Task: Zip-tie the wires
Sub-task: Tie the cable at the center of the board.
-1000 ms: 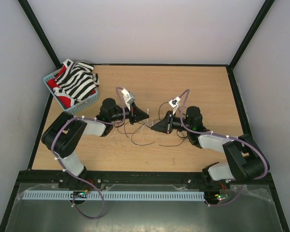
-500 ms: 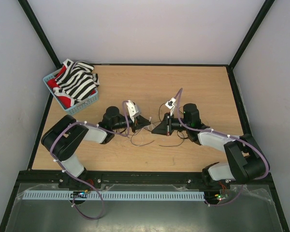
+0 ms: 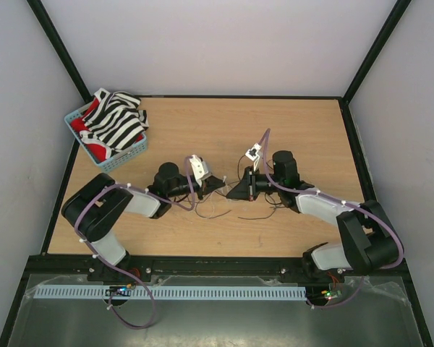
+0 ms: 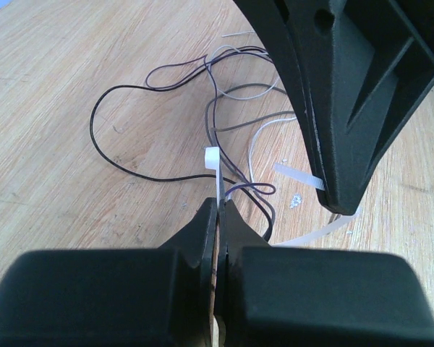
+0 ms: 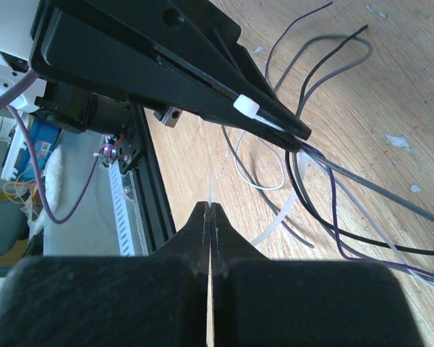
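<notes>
Wires [image 4: 141,126] lie loose mid-table [image 3: 296,130], betw. the arms. Left gripper [image 4: 218,205] pinches the zip tie [image 4: 212,157] just below its head. Right gripper [image 5: 209,207] is pressed shut on a thin pale strip, prob. its tail. Threading & cinching look undone. The wrist cams show the tie; top cam barely does.

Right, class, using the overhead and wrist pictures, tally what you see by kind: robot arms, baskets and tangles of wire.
Robot arms: 2, left arm and right arm
Blue basket: 1
Wire tangle: 1
Total: 4
</notes>
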